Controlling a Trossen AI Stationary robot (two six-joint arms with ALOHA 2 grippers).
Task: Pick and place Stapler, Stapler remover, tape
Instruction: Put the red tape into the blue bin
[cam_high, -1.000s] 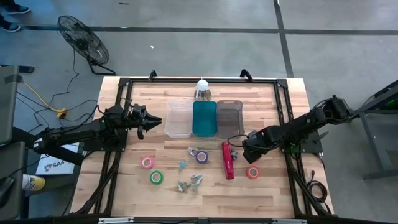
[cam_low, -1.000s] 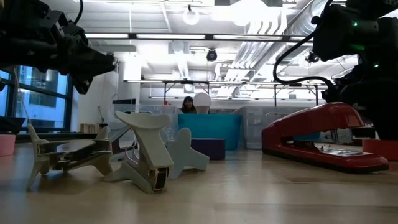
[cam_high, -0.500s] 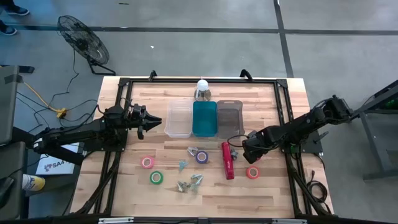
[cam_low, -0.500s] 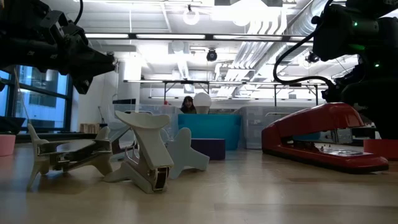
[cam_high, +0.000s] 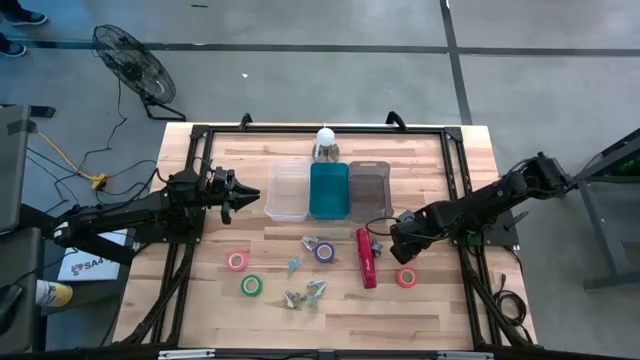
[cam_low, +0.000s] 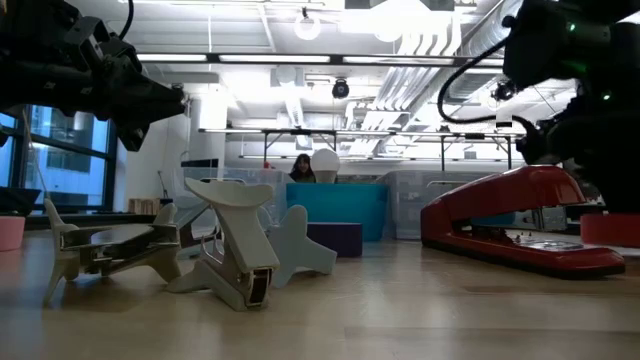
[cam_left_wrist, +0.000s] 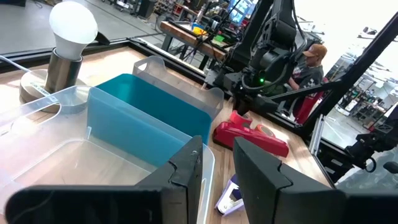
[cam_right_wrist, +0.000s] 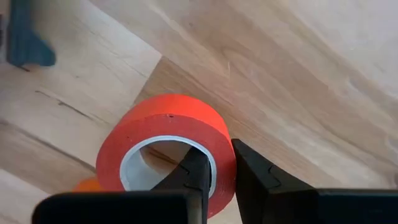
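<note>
Right gripper (cam_right_wrist: 216, 169) clamped across the wall of a red tape roll (cam_right_wrist: 163, 138), one finger inside the hollow centre, one outside; roll just off the counter (cam_high: 440, 300), just beside the stapler (cam_high: 366, 257). Left gripper (cam_high: 236, 190) well apart, near the clear bin (cam_high: 287, 190), narrowly parted and holding nothing.

Wooden table (cam_high: 420, 160) carries three bins (cam_high: 328, 190), stapler (cam_high: 366, 257), tape rolls (cam_high: 250, 286), a bulb (cam_high: 326, 143).

Five tape rolls: pink (cam_high: 236, 261), green (cam_high: 251, 286), purple (cam_high: 324, 251), two red (cam_high: 406, 277). One red stapler (cam_high: 366, 257). Three bins (cam_high: 329, 190) at twelve o'clock. Several silvery staple removers (cam_high: 305, 293), count unclear.
</note>
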